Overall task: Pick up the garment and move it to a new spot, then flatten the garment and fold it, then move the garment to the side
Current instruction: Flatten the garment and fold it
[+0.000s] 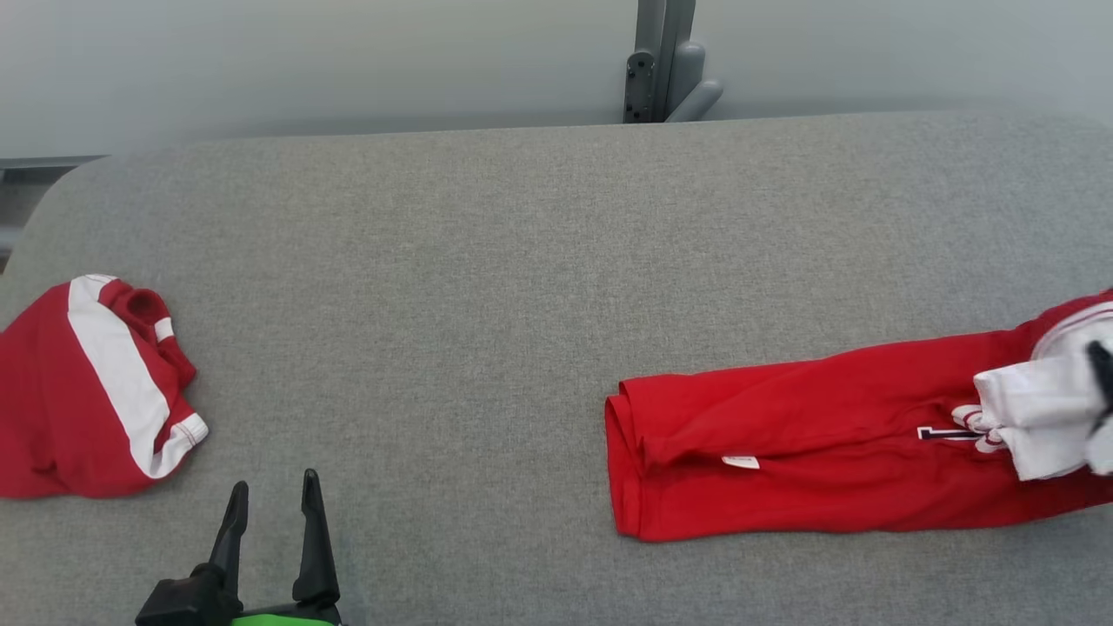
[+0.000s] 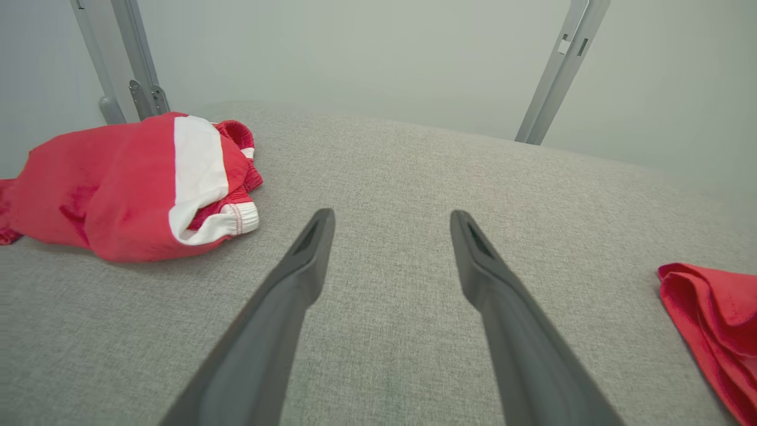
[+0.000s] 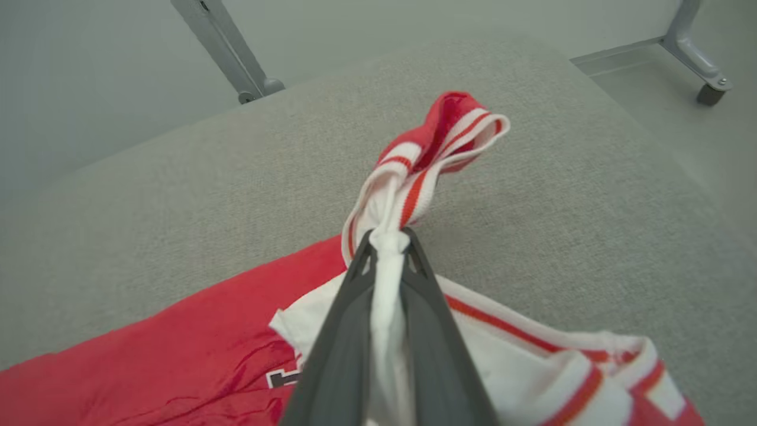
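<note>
I'm pinching garment trim in right gripper, centre frame.
Thin bunch risking slip on lift; left gripper gaping, empty.

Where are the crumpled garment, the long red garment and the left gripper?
crumpled garment (image 1: 48,409), head view, red body.
long red garment (image 1: 783,426), head view, red middle.
left gripper (image 1: 275,481), head view, midway between fingertips.

Grey fabric-covered table bears two items: crumpled red garment with white band at nine o'clock; long red jersey with white striped trim at four o'clock.
</note>
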Motion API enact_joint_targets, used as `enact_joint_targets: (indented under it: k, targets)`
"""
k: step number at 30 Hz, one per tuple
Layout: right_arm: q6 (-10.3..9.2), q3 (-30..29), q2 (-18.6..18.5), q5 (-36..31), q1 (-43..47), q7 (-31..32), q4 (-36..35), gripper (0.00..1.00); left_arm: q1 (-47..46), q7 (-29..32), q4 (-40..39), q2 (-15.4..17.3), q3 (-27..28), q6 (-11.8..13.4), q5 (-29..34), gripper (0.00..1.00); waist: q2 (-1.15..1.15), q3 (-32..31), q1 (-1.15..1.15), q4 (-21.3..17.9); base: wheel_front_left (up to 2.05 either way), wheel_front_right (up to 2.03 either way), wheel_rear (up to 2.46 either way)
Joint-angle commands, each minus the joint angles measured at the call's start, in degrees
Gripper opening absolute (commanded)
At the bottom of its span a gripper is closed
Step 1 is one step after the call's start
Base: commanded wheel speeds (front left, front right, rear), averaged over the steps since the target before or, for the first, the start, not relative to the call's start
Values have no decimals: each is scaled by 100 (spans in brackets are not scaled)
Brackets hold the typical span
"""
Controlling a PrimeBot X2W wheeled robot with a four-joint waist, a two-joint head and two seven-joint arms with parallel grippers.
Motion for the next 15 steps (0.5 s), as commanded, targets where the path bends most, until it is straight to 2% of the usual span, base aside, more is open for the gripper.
enact_joint_targets:
  k: [1, 5, 8, 11, 15]
  targets:
    - [3, 219, 174, 46, 193, 62, -368, 0, 84, -1, -10, 3, -9, 30, -52, 100, 0, -96, 0, -19, 0, 0, 0]
    - [3, 957, 732, -25, 526, 205, -1382, 0, 95, -1, -21, 3, -79, 51, -39, 100, 0, -109, 0, -57, 0, 0, 0]
    - [3, 1566, 1189, -210, 670, 250, -1736, 0, 41, -1, 0, 4, -137, 64, -7, 100, 0, -66, 0, -58, 0, 0, 0]
    - [3, 2066, 1644, -432, 618, 177, -1673, 0, -70, -1, 38, 3, -195, 32, 41, 100, 0, 27, 0, -37, 0, 0, 0]
    - [3, 2379, 2121, -746, 352, -78, -1251, 0, -159, -1, 99, 4, -277, -5, 54, 100, 0, 115, 0, 31, 0, 0, 0]
